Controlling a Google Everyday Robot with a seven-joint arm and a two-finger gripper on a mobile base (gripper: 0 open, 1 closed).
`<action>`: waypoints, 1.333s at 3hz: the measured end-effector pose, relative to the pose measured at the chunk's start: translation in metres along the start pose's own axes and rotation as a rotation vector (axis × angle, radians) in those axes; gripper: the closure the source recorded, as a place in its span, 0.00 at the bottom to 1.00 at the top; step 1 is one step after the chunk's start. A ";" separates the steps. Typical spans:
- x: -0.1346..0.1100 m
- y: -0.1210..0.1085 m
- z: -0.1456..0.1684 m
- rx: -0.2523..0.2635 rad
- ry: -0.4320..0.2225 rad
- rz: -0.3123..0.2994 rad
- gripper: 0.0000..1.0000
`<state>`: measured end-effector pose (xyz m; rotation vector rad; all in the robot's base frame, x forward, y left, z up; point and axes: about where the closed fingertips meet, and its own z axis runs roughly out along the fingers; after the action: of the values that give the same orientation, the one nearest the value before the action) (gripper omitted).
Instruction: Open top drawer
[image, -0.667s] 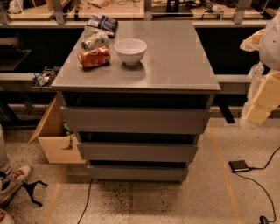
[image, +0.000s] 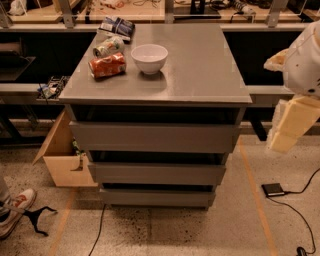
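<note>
Your end effector (image: 292, 125), at 3 o'clock and well apart from the top drawer (image: 152, 137) under the table (image: 200, 75), has only dipped slightly, its jaws wide open, so the reach is still ahead.

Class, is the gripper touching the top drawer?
No: the gripper hangs at the right edge of the view, clear of the top drawer.
</note>
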<state>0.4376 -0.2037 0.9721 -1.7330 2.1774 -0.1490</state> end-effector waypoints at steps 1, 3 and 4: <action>-0.007 0.012 0.041 -0.050 -0.028 -0.033 0.00; -0.008 0.030 0.106 -0.076 -0.119 -0.034 0.00; -0.001 0.034 0.136 -0.043 -0.171 0.027 0.00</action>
<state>0.4524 -0.1760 0.8355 -1.6720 2.0934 0.0513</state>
